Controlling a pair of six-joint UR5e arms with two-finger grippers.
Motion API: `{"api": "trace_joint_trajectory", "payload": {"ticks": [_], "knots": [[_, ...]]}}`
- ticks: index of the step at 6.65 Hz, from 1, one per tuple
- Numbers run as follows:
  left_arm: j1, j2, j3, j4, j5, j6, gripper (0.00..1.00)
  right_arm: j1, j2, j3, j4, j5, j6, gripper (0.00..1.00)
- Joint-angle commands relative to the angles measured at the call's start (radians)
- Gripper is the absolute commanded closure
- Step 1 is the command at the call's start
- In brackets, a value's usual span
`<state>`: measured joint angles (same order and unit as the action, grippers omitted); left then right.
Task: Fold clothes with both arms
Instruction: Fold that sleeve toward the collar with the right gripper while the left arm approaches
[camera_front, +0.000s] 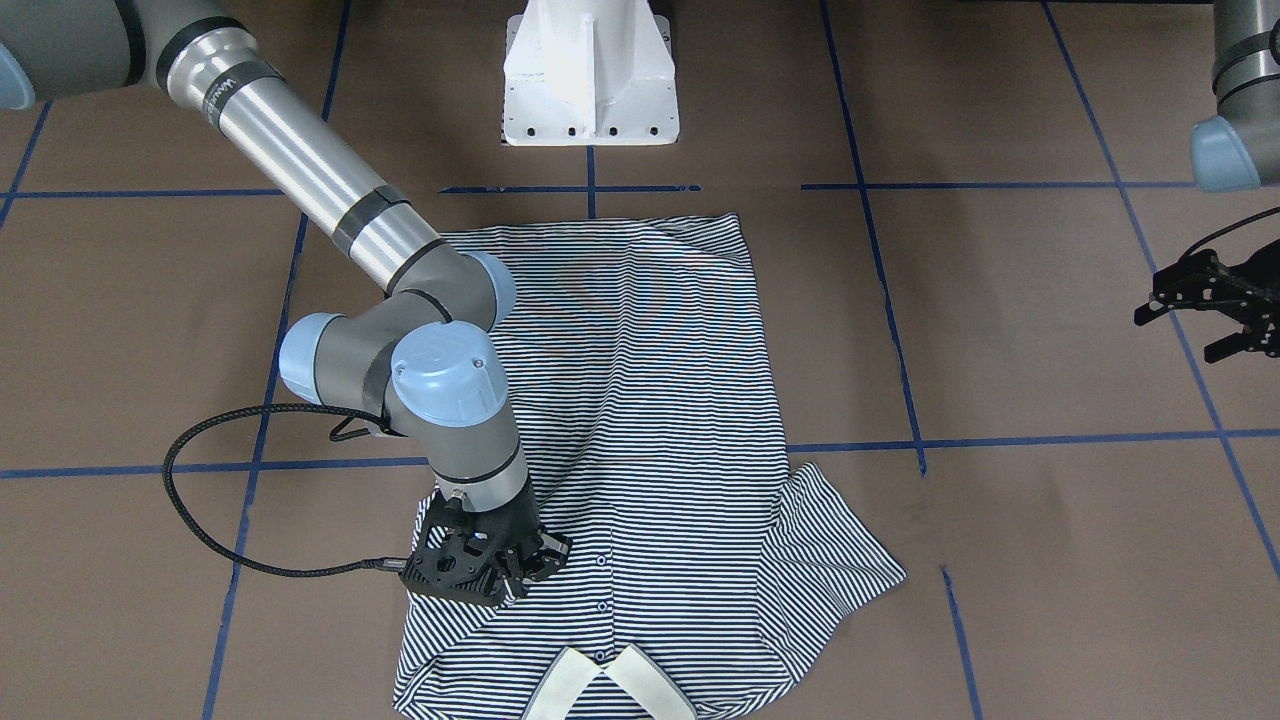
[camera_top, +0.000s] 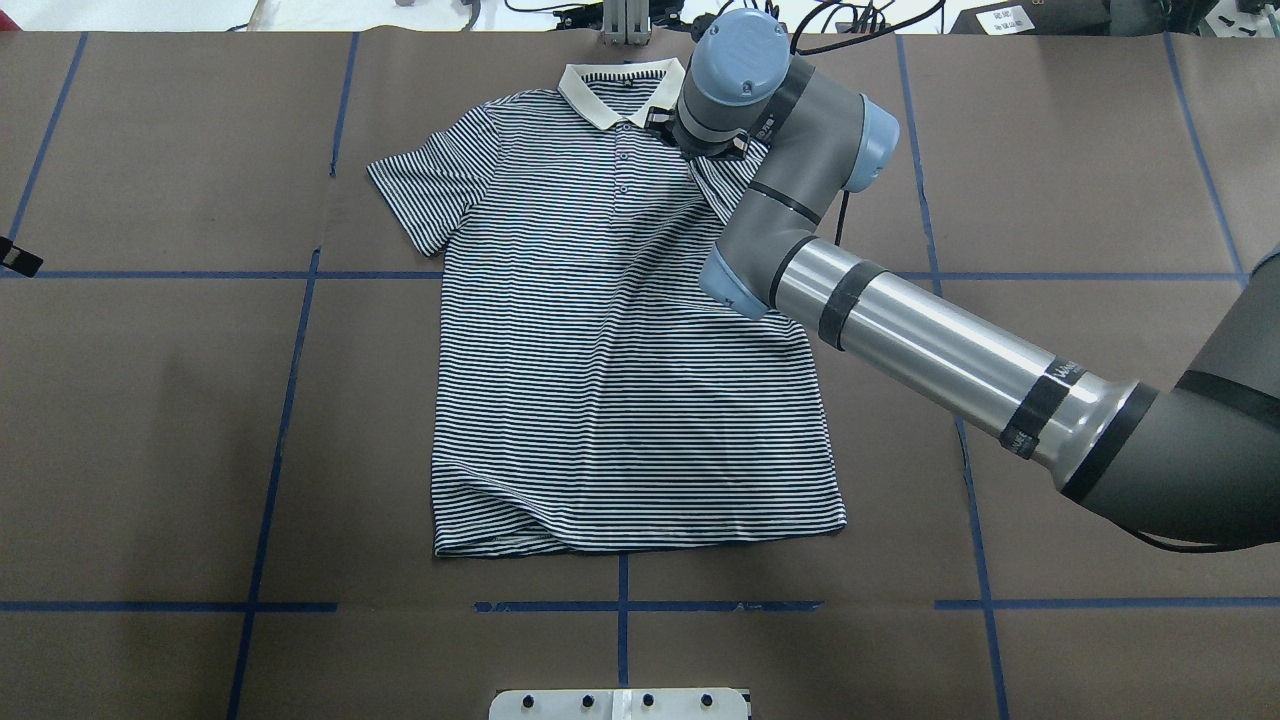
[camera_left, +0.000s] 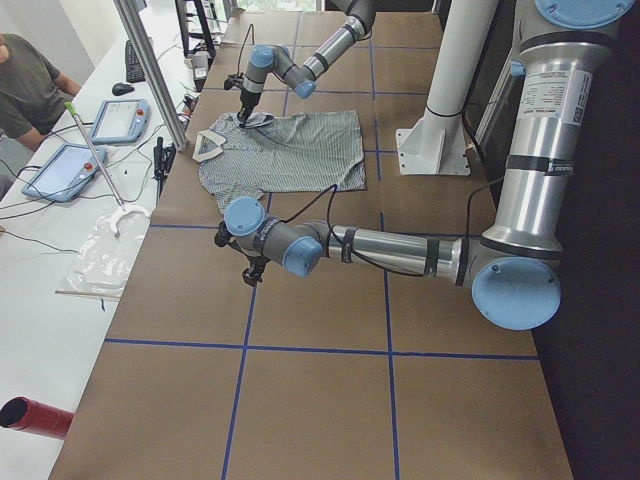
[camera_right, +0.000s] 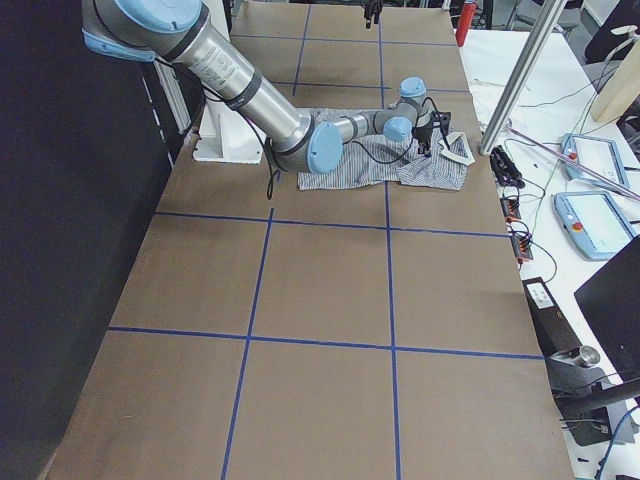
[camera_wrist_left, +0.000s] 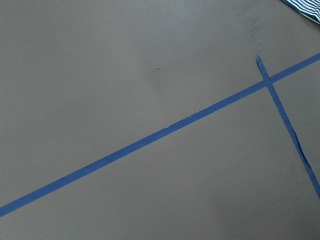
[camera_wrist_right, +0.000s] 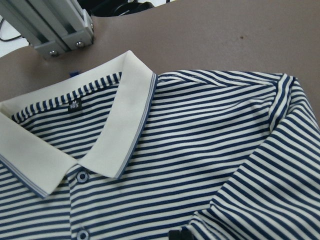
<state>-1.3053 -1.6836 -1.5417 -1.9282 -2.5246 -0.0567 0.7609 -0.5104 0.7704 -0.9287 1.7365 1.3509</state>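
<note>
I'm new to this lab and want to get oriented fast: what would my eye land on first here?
A navy-and-white striped polo shirt lies flat, buttons up, on the brown table, its cream collar on the side far from the robot. The right gripper is down beside that collar, where the sleeve looks folded inward. The left gripper hangs open over bare table, clear of the shirt.

Blue tape lines (camera_top: 150, 275) are crossing my brown worktop (camera_top: 150, 430). On the white side table (camera_left: 40, 300), two tablets (camera_left: 118, 120) are lying flat, and a person (camera_left: 30, 75) is sitting beside them.
</note>
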Motion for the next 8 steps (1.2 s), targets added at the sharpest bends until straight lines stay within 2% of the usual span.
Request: {"api": "trace_joint_trajectory", "payload": {"ticks": [1,3,4,5,6,7,8], "knots": [[0.003,-0.045,0.011,0.002,0.001,-0.012,0.0,0.001,0.032,-0.026,0.001,-0.08,0.002,0.0],[0.14,-0.179,0.027,-0.011,0.03,-0.273,0.0,0.009,0.015,0.036,0.005,-0.049,0.004,0.0],[0.177,-0.283,0.085,-0.011,0.096,-0.393,0.0,0.021,-0.044,0.126,0.002,-0.007,0.007,0.0],[0.239,-0.35,0.141,-0.021,0.178,-0.516,0.0,0.023,-0.171,0.276,0.002,0.007,0.01,0.0],[0.259,-0.416,0.247,-0.108,0.203,-0.605,0.0,0.04,-0.251,0.394,0.004,0.064,0.01,0.0],[0.314,-0.477,0.359,-0.235,0.293,-0.764,0.0,0.05,-0.348,0.517,0.002,0.087,0.01,0.0],[0.343,-0.519,0.441,-0.28,0.423,-0.811,0.03,0.057,-0.435,0.614,0.011,0.087,0.01,0.0]]}}
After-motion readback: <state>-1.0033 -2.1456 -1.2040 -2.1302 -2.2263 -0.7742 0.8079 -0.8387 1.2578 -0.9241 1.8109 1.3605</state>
